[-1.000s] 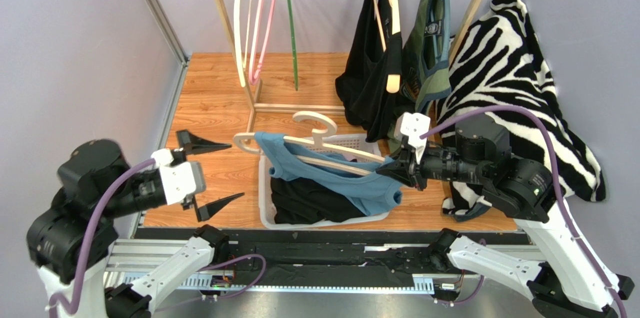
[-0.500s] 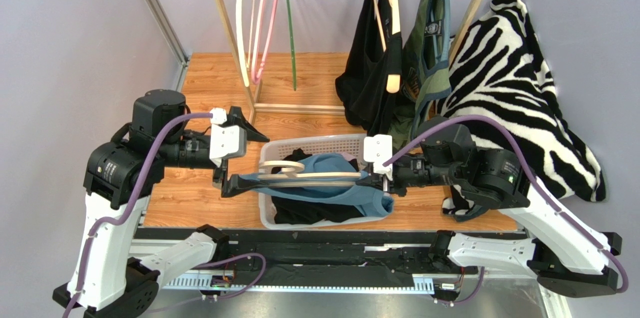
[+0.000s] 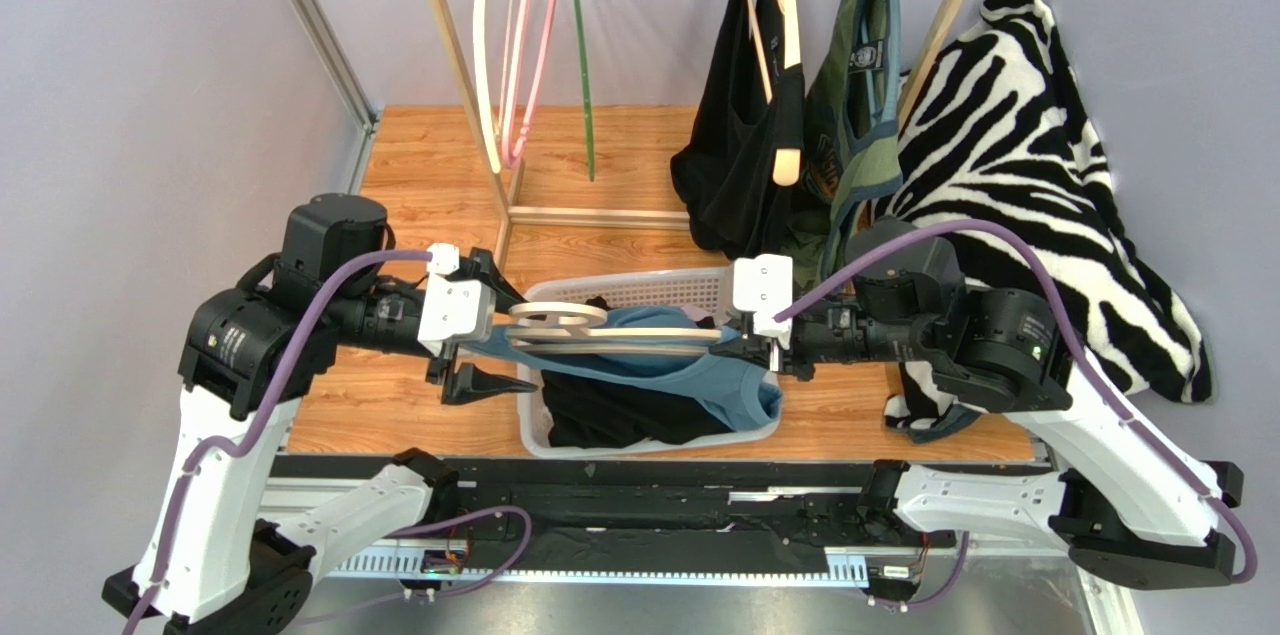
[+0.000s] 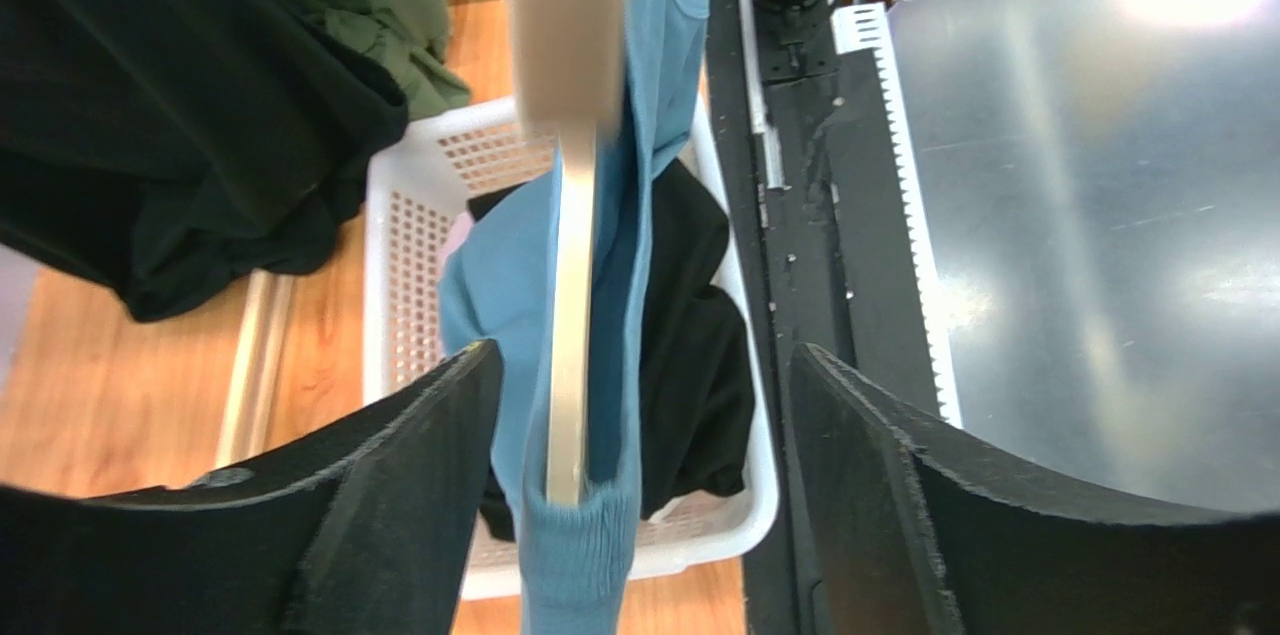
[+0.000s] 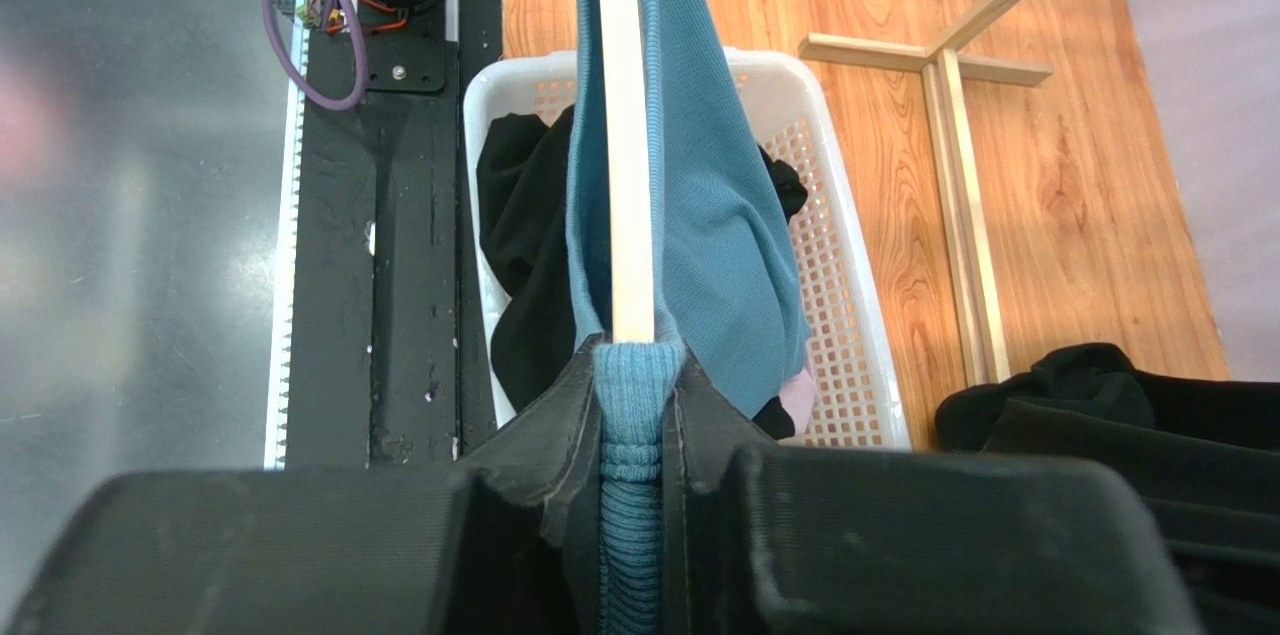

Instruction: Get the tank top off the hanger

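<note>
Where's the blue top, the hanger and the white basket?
blue top (image 3: 729,388), top view, hanging lower fold.
hanger (image 5: 624,140), right wrist view, straight wooden bar.
white basket (image 3: 661,283), top view, far mesh wall.

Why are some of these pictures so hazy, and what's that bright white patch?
Left wrist view: the white patch is glare on the metal surface; the hanger is blurred at its near end, too close to the lens. Right wrist view: that metal looks soft, out of focus. Top view: sharp, evenly lit.
</note>
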Robot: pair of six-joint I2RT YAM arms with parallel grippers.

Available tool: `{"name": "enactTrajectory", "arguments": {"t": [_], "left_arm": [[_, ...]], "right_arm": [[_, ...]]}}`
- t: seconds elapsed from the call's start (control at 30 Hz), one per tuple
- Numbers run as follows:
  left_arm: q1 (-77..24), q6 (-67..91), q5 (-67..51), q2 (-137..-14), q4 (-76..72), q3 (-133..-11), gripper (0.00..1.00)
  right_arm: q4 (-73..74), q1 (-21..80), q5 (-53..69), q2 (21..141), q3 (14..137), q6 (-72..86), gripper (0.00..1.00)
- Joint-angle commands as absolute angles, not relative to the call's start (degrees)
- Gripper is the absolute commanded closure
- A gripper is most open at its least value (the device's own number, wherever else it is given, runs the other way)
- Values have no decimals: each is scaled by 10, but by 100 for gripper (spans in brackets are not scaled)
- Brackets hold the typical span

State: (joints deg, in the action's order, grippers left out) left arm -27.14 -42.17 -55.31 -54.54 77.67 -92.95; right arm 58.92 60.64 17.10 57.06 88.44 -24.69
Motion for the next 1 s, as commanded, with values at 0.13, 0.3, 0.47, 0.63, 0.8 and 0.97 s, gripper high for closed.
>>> {"name": "enactTrajectory", "arguments": {"t": [0.13, 0.3, 0.47, 0.63, 0.8, 0.97], "left_arm": [[-287, -385, -591, -575, 753, -931, 35], [-291, -374, -581, -577, 742, -918, 51], [-291, -352, -558, -568, 715, -926, 91], [-291, -304, -519, -549, 676, -929, 98], [-287, -250, -434, -531, 629, -916, 100], [-278, -239, -426, -516, 623, -907, 100]], "right_arm": [[517, 611, 200, 586, 912, -232, 100], [509, 612, 206, 601, 923, -225, 100], [496, 612, 200, 601, 908, -215, 100], [451, 613, 156, 581, 869, -199, 76], [398, 612, 46, 551, 845, -176, 40], [348, 613, -40, 499, 830, -158, 21]]}}
